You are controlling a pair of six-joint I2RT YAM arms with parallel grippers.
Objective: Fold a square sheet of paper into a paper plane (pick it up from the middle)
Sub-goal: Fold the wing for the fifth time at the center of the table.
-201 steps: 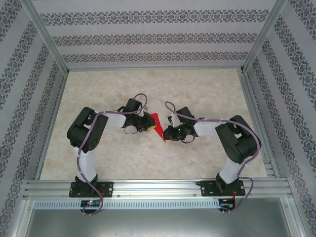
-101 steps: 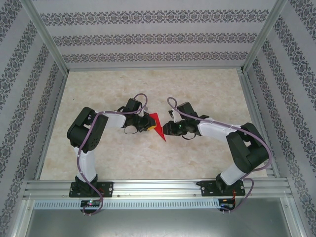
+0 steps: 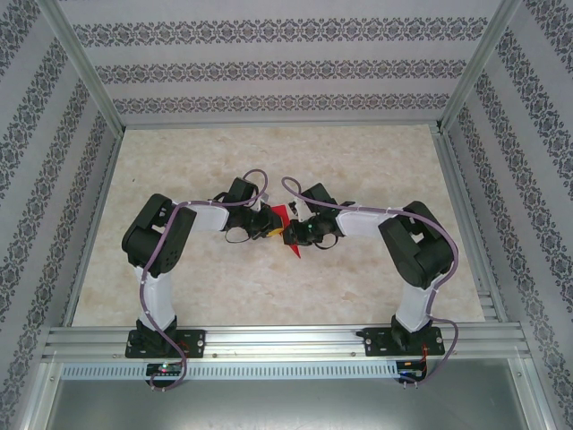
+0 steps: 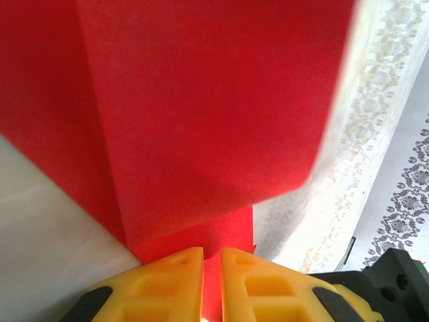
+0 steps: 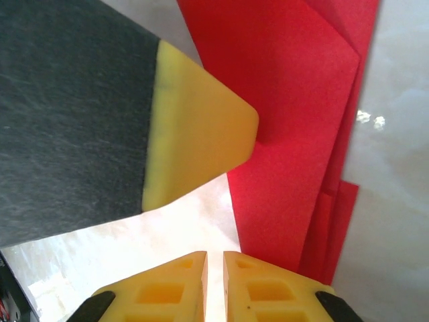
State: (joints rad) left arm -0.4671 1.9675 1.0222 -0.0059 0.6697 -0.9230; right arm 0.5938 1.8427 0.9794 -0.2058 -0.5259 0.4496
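Note:
The red paper (image 3: 281,214), folded into a creased pointed shape, is at the table's middle with its tip toward the near edge. In the left wrist view the folded paper (image 4: 201,100) rises in front of my left gripper (image 4: 212,261), which is shut on its lower edge. My left gripper (image 3: 271,227) is at the paper's left side. My right gripper (image 3: 291,236) presses in from the right, close against it. In the right wrist view my right gripper (image 5: 214,265) is slightly open, with bare table in the thin gap; the layered paper (image 5: 295,134) lies just right of it.
The left gripper's yellow finger (image 5: 194,141) reaches across the right wrist view, touching the paper. The marble-look tabletop (image 3: 358,161) is ringed by patterned walls (image 3: 269,67). An aluminium rail (image 3: 286,340) runs along the near edge.
The right arm has swung left, bringing its gripper up against the paper and the left gripper. The left arm has stayed put, holding the paper.

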